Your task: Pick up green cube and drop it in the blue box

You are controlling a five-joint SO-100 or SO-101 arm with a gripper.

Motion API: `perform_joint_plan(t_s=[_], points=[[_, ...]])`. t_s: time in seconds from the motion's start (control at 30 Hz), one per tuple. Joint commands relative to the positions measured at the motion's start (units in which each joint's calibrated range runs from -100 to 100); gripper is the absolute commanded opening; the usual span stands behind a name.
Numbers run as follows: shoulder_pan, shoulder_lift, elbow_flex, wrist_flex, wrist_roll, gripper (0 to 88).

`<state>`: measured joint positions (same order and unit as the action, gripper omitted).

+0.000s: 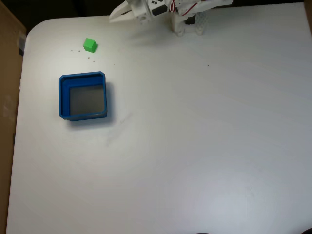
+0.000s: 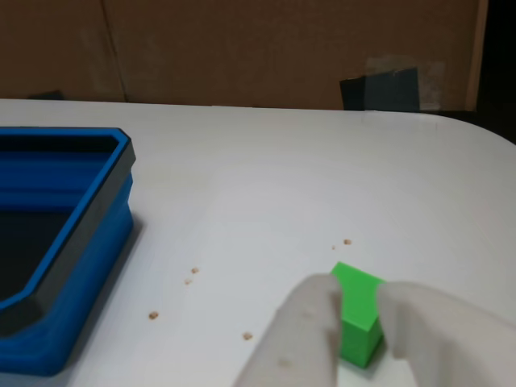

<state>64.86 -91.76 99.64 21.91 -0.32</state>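
The small green cube (image 1: 89,45) rests on the white table near its far left corner, a little beyond the blue box (image 1: 62,97). The box is empty, showing its grey floor. My white gripper (image 1: 113,17) hovers at the table's far edge, to the right of the cube and well apart from it. In the other view the cube (image 2: 359,322) shows through the gap between my two blurred white fingers (image 2: 302,330), so the gripper (image 2: 359,286) is open and holds nothing. The blue box (image 2: 81,242) lies at the left there.
The arm's base (image 1: 185,22) stands at the far middle of the table. A brown cardboard wall (image 2: 242,48) rises behind the table's left end. Small dark specks (image 1: 90,59) dot the surface near the cube.
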Motion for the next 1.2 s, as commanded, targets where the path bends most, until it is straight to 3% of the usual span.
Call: perform_joint_plan(t_s=[0.0,0.3,0.67,1.17], points=[[0.81,-0.38,-1.45,-0.7,0.05,0.8],[0.6,9.81,-7.68,-0.7,0.05,0.8],[0.38,38.73,-38.21,-0.7,-0.15,0.8],[0.24,68.23,-64.86,-0.61,-0.2,0.8]])
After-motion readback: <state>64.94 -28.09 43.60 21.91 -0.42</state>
